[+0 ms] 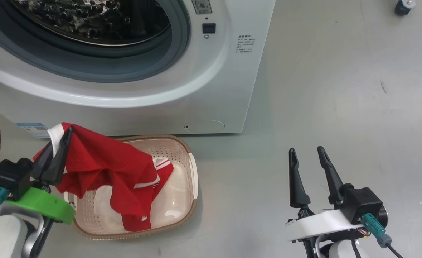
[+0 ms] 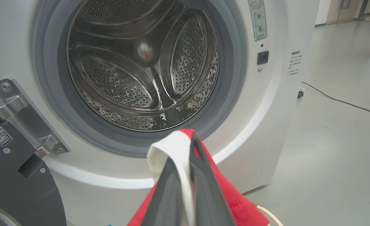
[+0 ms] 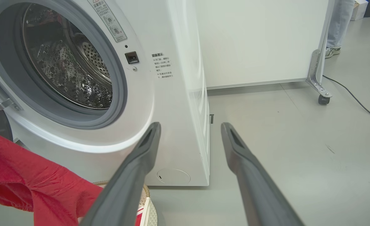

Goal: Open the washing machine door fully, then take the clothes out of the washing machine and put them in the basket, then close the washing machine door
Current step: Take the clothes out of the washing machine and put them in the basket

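The white washing machine (image 1: 211, 93) stands with its washing machine door (image 2: 18, 191) swung open at the left, held on a metal hinge. Its steel drum (image 2: 134, 72) looks bare inside. My left gripper (image 1: 67, 133) is shut on the white-trimmed edge of the red clothes (image 1: 117, 168), seen up close as my left gripper (image 2: 185, 150) pinching the trim. The garment hangs from the fingers and drapes down into the cream basket (image 1: 184, 152) on the floor before the machine. To the right, over bare floor, my right gripper (image 1: 305, 151) stands open with nothing in it; its wrist view shows my right gripper (image 3: 190, 125) facing the machine's corner.
Right of the machine lies grey floor. Behind it stands a white panel on a castor (image 3: 322, 99), with a black cable (image 3: 357, 100) trailing across the floor and a person's legs (image 3: 337, 28) beyond. Another castor (image 1: 404, 6) sits at the far right.
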Robot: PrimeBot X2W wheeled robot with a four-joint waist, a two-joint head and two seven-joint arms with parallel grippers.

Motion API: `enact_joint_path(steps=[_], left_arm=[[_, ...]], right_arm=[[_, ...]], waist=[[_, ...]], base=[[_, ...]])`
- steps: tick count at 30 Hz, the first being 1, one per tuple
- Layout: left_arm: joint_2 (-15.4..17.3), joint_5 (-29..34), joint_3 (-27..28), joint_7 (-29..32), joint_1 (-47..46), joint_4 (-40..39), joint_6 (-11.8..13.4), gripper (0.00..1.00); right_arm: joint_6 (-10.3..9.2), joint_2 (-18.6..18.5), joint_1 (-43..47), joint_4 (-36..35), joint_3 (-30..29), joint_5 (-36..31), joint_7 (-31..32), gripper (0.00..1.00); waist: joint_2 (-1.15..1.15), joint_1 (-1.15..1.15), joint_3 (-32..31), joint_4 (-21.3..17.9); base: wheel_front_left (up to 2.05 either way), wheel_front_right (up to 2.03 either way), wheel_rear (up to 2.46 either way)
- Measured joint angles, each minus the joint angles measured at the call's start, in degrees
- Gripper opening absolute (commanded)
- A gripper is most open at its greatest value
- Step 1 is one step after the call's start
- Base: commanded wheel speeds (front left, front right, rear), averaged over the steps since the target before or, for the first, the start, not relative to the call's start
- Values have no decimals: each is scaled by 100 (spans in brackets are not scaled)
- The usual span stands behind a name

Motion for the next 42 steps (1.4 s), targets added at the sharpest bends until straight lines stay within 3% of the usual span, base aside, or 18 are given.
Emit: enact_joint_path(steps=[12,42], left_arm=[[357,134,-179,86,76,521,-33,0],[800,411,-753,357,-504,2073,-81,0]], right_arm=[[-1,-4,-310,-180,359,0,0,100],[-1,2,-386,-804,542,-10,0,100]], waist=[[0,0,639,-261],[0,1,2228,-1640]], base=[[0,0,0],[0,0,0]])
